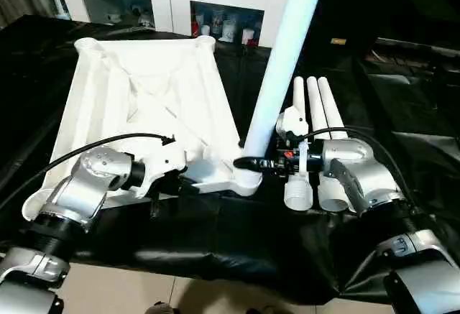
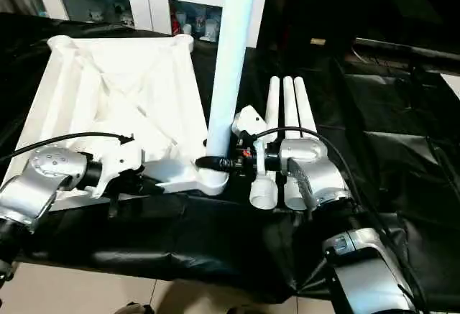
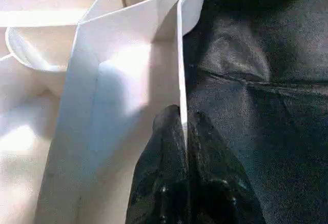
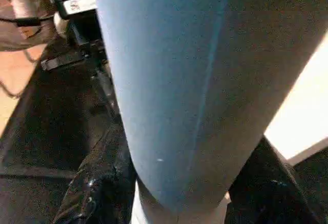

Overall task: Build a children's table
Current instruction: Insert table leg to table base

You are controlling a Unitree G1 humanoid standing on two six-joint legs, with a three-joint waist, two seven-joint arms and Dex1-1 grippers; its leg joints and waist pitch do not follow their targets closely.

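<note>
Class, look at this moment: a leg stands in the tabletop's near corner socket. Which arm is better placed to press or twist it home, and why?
The right. Its tool already grips the upright leg just above the socket, while the left tool is pinched on the tabletop's near edge wall, steadying it.

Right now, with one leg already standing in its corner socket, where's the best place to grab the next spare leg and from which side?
Take the nearest spare leg around its middle, from above. The three lie flat, side by side with narrow gaps, so their tops are easiest to reach; the wide open ends face the robot.
</note>
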